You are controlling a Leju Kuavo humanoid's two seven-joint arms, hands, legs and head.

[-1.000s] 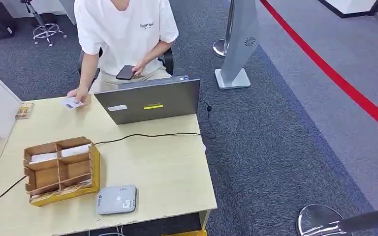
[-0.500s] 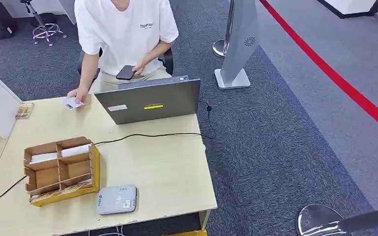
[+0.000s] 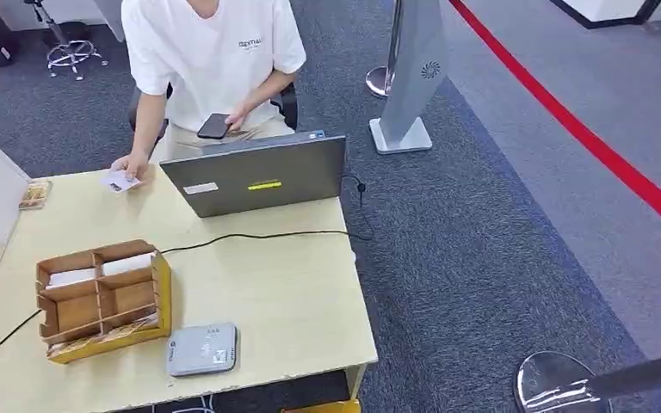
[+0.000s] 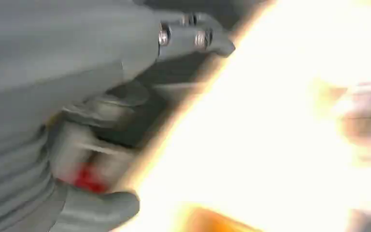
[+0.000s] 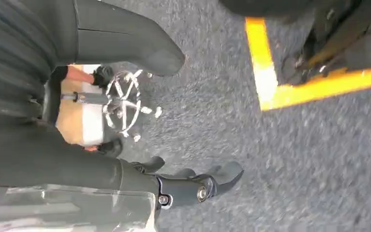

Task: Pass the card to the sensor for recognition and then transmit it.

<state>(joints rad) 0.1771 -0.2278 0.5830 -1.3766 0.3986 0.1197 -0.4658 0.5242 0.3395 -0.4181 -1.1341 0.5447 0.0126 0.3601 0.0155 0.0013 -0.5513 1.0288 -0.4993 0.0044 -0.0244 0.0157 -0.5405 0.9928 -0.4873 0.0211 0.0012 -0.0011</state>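
Left wrist view: the left hand [image 4: 101,121] fills the near field, blurred; a grey thumb and a finger with metal screws are apart, and nothing shows between them, so the hand reads as open. Beyond it lies an overexposed pale surface whose detail cannot be resolved.

Right wrist view: the right hand [image 5: 174,145] hangs over grey carpet [image 5: 290,159]. Its dark fingers are spread and hold nothing. A yellow floor marking [image 5: 265,77] runs across the carpet, and a chair base [image 5: 123,104] with chrome spokes stands nearby.

Head view: the worktop [image 3: 267,301] carries a grey card sensor [image 3: 202,348] near its front edge. Just beside the sensor stands a cardboard organiser [image 3: 101,297] with several compartments; white cards lie in the two rear compartments. A black cable [image 3: 258,236] runs across the worktop behind the organiser. An open laptop [image 3: 254,175] sits at the far edge, its lid back facing the camera. A person [image 3: 211,60] in a white shirt is seated behind the laptop. One of the person's hands holds the card [image 3: 120,181] at the far edge of the worktop, well apart from the sensor; the other holds a dark phone [image 3: 215,126]. A small object [image 3: 34,194] lies at the left edge of the worktop. A red barrier belt [image 3: 585,138] crosses above the carpet to the right.
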